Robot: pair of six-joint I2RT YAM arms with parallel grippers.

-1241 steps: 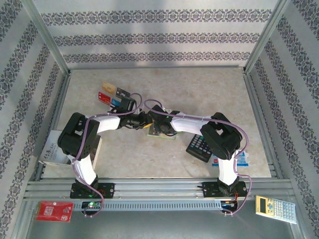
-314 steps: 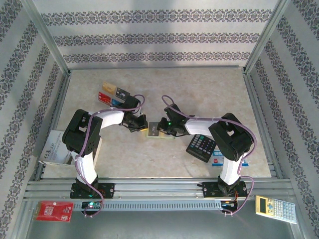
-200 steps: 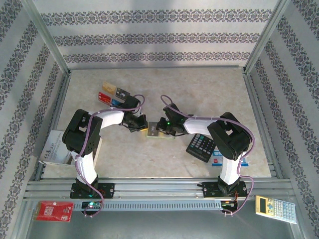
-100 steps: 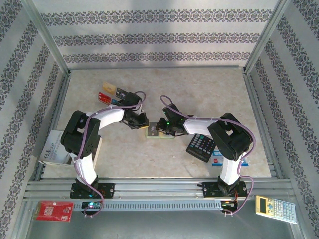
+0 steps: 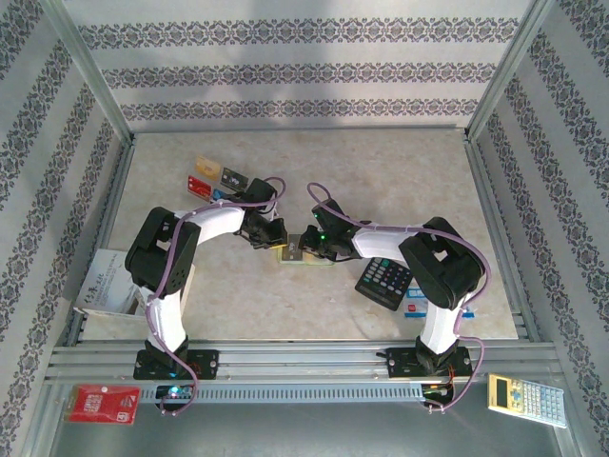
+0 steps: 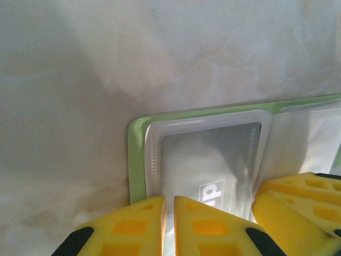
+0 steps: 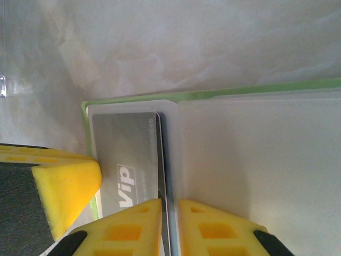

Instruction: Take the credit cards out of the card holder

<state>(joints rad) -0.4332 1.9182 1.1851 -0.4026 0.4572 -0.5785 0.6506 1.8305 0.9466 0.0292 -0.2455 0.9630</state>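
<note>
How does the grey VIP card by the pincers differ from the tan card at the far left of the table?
The grey card sits in the green card holder; the tan card lies bare on the table. The grey card lies between the left pincer and right pincer; the tan card lies apart from both, beside other loose cards. Colour differs: grey against tan. Both are small thin rectangles.

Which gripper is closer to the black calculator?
Right. Right gripper sits just left of the calculator; left gripper is farther left, across the card holder.
</note>
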